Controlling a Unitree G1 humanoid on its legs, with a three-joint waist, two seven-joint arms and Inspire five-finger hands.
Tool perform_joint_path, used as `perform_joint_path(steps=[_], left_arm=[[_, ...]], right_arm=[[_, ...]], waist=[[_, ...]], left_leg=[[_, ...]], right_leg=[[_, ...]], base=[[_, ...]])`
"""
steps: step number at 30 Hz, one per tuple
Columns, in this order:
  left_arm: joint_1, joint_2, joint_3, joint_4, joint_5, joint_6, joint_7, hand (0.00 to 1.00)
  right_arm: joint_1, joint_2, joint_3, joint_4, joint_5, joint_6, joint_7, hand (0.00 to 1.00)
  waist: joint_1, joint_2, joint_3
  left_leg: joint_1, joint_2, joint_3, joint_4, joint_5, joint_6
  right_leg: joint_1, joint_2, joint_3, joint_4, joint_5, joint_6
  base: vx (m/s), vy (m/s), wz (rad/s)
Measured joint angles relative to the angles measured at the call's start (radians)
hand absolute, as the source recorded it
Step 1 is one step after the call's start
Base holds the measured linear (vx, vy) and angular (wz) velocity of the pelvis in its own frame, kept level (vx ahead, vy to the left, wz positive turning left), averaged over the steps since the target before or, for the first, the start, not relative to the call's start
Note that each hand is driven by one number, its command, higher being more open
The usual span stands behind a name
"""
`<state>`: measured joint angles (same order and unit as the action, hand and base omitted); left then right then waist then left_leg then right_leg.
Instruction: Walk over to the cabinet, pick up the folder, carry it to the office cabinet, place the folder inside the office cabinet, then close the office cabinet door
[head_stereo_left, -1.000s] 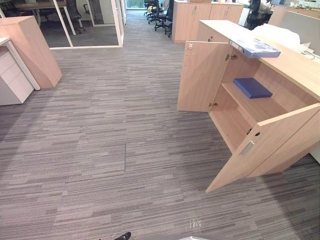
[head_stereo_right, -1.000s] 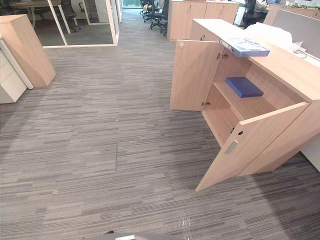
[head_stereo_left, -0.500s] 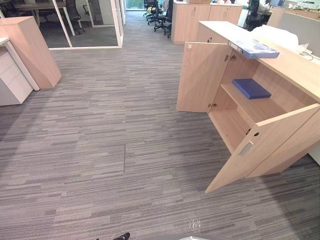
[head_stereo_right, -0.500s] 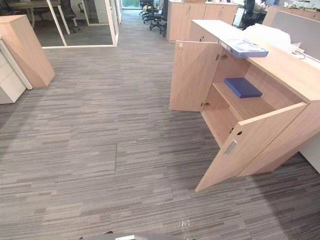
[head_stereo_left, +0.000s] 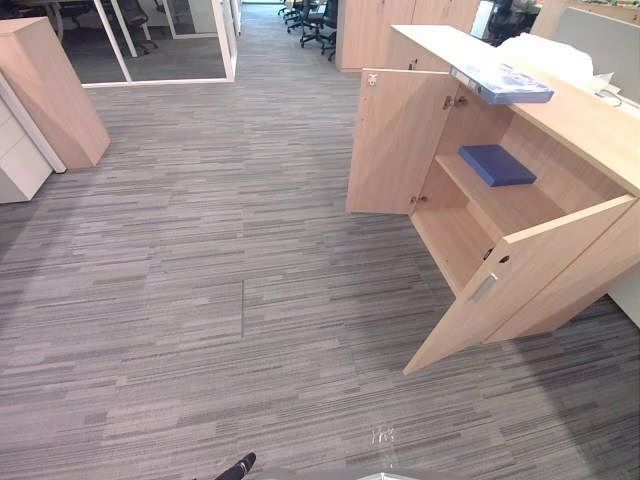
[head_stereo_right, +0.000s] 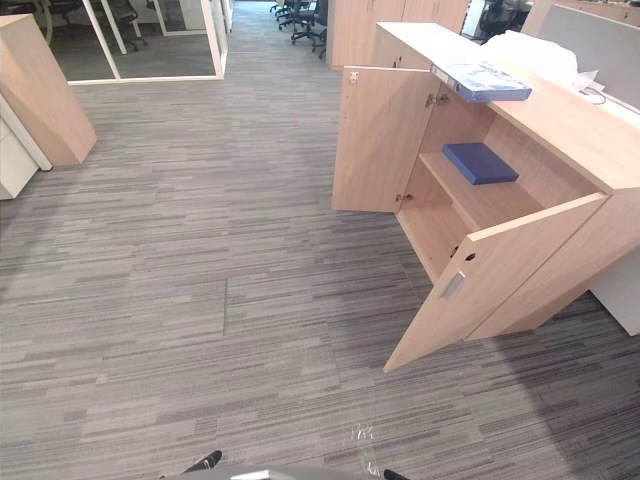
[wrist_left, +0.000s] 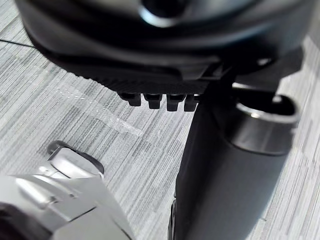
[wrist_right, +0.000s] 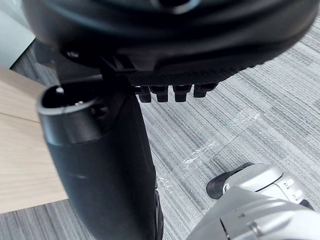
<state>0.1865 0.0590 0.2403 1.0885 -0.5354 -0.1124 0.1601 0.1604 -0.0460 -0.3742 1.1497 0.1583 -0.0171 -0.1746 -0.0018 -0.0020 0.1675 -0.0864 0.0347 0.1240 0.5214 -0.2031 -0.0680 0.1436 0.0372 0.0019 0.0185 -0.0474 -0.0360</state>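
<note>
Folder (head_stereo_left: 502, 84) lies flat on top of the office cabinet (head_stereo_left: 590, 125), at the front edge, one corner overhanging the open compartment. Both doors stand wide open: far door (head_stereo_left: 398, 140), near door (head_stereo_left: 520, 285). Dark blue book (head_stereo_left: 497, 165) lies flat on the inner shelf (head_stereo_left: 505, 208). Left hand (wrist_left: 150, 60) and right hand (wrist_right: 165, 45) are over grey carpet (head_stereo_left: 200, 250), away from the folder; both are spread.

Left hand (wrist_left: 150, 45) is dark and glossy with a ribbed edge; right hand (wrist_right: 175, 40) matches it
</note>
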Motion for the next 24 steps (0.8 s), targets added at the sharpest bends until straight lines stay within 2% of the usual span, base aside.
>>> perform_joint_path(steps=[1,2,5,8,9,10,11,12,13,14,15,16,17,18,19,20,21,22,23,24], left_arm=[[0.000,-0.001,0.011,0.000,-0.011,0.000,-0.002,1.00],[-0.001,-0.014,0.021,0.000,-0.035,0.000,-0.002,1.00],[-0.005,-0.023,0.020,0.000,-0.073,0.000,-0.003,1.00],[-0.006,-0.027,0.020,0.000,-0.127,-0.002,0.006,1.00],[-0.006,-0.030,0.020,0.000,-0.132,-0.003,0.007,1.00],[-0.005,-0.039,0.020,0.001,-0.133,-0.006,0.009,1.00],[-0.007,-0.038,0.020,0.003,-0.136,-0.006,0.008,1.00],[-0.007,-0.036,0.023,0.002,-0.142,-0.006,0.008,1.00],[0.007,-0.032,0.033,-0.001,-0.152,-0.009,0.008,1.00],[0.009,-0.025,0.031,0.004,-0.147,-0.014,0.012,1.00],[0.006,-0.020,0.019,0.006,-0.128,-0.017,0.008,1.00],[0.004,-0.018,0.019,0.003,-0.120,-0.018,0.007,1.00],[0.003,-0.017,0.019,-0.003,-0.120,-0.018,0.005,1.00],[0.003,-0.019,0.018,-0.006,-0.151,-0.020,-0.001,1.00],[0.002,-0.023,0.017,-0.006,-0.168,-0.020,-0.002,1.00],[0.000,-0.028,0.008,-0.005,-0.204,-0.019,-0.007,1.00],[-0.013,-0.033,-0.017,0.000,-0.225,-0.018,-0.014,1.00],[-0.017,-0.033,-0.024,0.005,-0.227,-0.018,-0.015,1.00],[-0.036,-0.036,-0.036,0.034,-0.241,-0.017,-0.018,1.00],[-0.060,-0.035,-0.046,0.060,-0.241,-0.013,-0.018,1.00]], right_arm=[[0.000,-0.003,0.000,0.002,0.000,0.001,0.000,1.00],[-0.001,-0.010,-0.001,0.002,-0.001,0.008,-0.001,1.00],[-0.001,-0.020,-0.006,0.002,-0.001,0.017,0.000,1.00],[-0.005,-0.027,-0.005,0.004,0.000,0.021,-0.007,1.00],[-0.005,-0.033,-0.005,0.004,0.000,0.021,-0.010,1.00],[-0.010,-0.051,-0.005,0.013,-0.003,0.023,-0.011,1.00],[-0.021,-0.064,-0.006,0.036,-0.006,0.029,-0.010,1.00],[-0.024,-0.066,-0.010,0.049,-0.013,0.033,-0.010,1.00],[-0.030,-0.070,-0.037,0.079,-0.047,0.041,-0.006,1.00],[-0.039,-0.065,-0.065,0.083,-0.053,0.043,0.002,1.00],[-0.045,-0.063,-0.085,0.077,-0.068,0.039,0.008,1.00],[-0.045,-0.064,-0.121,0.078,-0.079,0.038,0.021,1.00],[-0.048,-0.064,-0.139,0.076,-0.078,0.038,0.027,1.00],[-0.051,-0.064,-0.149,0.061,-0.079,0.040,0.035,1.00],[-0.055,-0.066,-0.147,0.052,-0.079,0.041,0.038,1.00],[-0.063,-0.072,-0.141,0.036,-0.079,0.043,0.039,1.00],[-0.075,-0.079,-0.115,0.014,-0.078,0.038,0.034,1.00],[-0.077,-0.081,-0.111,0.007,-0.078,0.037,0.033,1.00],[-0.092,-0.082,-0.104,-0.006,-0.078,0.037,0.032,1.00],[-0.106,-0.076,-0.086,-0.009,-0.078,0.036,0.032,1.00]], waist=[[0.000,0.002,0.004],[0.000,0.009,0.010],[-0.001,0.025,0.024],[-0.005,0.031,0.028],[-0.005,0.037,0.029],[-0.004,0.056,0.029],[-0.009,0.063,0.034],[-0.005,0.049,0.032],[0.003,0.021,-0.003],[0.002,0.011,-0.032],[-0.003,0.005,-0.045],[-0.009,0.004,-0.054],[-0.011,-0.007,-0.062],[-0.011,-0.018,-0.075],[-0.011,-0.027,-0.078],[-0.018,-0.017,-0.080],[-0.037,0.005,-0.070],[-0.039,0.010,-0.067],[-0.047,0.032,-0.045],[-0.057,0.043,-0.020]], left_leg=[[-0.029,0.008,0.009,0.047,-0.017,0.008],[-0.072,0.025,0.011,0.087,-0.045,0.032],[-0.138,0.053,0.003,0.000,-0.042,0.030],[-0.205,0.085,-0.002,-0.228,0.052,-0.012],[-0.218,0.100,-0.004,-0.258,0.070,-0.022],[-0.246,0.137,-0.022,-0.281,0.093,-0.035],[-0.246,0.138,0.003,-0.236,0.179,-0.049],[-0.244,0.113,0.015,-0.201,0.195,-0.035],[-0.245,0.062,0.063,-0.158,0.185,-0.003],[-0.238,0.024,0.097,-0.150,0.152,0.050],[-0.211,-0.001,0.117,-0.155,0.130,0.082],[-0.156,-0.052,0.139,-0.188,0.110,0.114],[-0.103,-0.093,0.158,-0.222,0.098,0.132],[-0.031,-0.144,0.183,-0.279,0.088,0.147],[0.004,-0.164,0.192,-0.307,0.084,0.154],[0.068,-0.189,0.200,-0.353,0.079,0.161],[0.143,-0.196,0.196,-0.395,0.066,0.161],[0.157,-0.196,0.194,-0.402,0.065,0.160],[0.211,-0.181,0.197,-0.419,0.068,0.162],[0.250,-0.158,0.189,-0.420,0.065,0.157]], right_leg=[[-0.001,-0.001,0.001,0.002,0.000,-0.001],[-0.001,-0.004,0.006,0.006,-0.001,-0.002],[-0.008,-0.040,0.027,0.001,-0.005,0.006],[-0.020,-0.125,0.039,-0.007,-0.035,0.053],[-0.018,-0.136,0.042,-0.006,-0.046,0.070],[-0.006,-0.149,0.051,-0.004,-0.068,0.105],[0.034,-0.184,0.050,-0.005,-0.099,0.136],[0.053,-0.217,0.051,-0.006,-0.121,0.144],[0.066,-0.289,0.056,0.011,-0.146,0.138],[0.029,-0.332,0.068,0.094,-0.155,0.142],[-0.024,-0.360,0.085,0.223,-0.158,0.147],[-0.080,-0.393,0.099,0.427,-0.144,0.160],[-0.124,-0.415,0.112,0.579,-0.118,0.140],[-0.187,-0.444,0.114,0.779,-0.042,0.055],[-0.215,-0.456,0.091,0.857,0.009,-0.005],[-0.253,-0.471,0.021,0.978,0.060,-0.081],[-0.285,-0.460,-0.087,1.060,0.001,-0.085],[-0.290,-0.453,-0.109,1.067,-0.023,-0.079],[-0.304,-0.403,-0.172,1.048,-0.133,0.003],[-0.312,-0.339,-0.228,0.966,-0.207,0.065]], base=[[-0.06,0.020,-0.10],[0.00,0.036,-0.09],[0.07,0.137,-0.20],[0.19,0.307,-0.11],[0.20,0.293,0.00],[0.28,0.398,0.07],[0.31,0.427,0.06],[0.44,0.557,-0.08],[0.41,0.454,-0.28],[0.50,0.536,-0.38],[0.45,0.446,-0.25],[0.45,0.451,-0.21],[0.57,0.483,-0.31],[0.38,0.291,-0.39],[0.48,0.340,-0.48],[0.43,0.263,-0.40],[0.53,0.298,-0.31],[0.51,0.217,-0.22],[0.41,0.089,-0.20],[0.39,0.045,-0.23]])
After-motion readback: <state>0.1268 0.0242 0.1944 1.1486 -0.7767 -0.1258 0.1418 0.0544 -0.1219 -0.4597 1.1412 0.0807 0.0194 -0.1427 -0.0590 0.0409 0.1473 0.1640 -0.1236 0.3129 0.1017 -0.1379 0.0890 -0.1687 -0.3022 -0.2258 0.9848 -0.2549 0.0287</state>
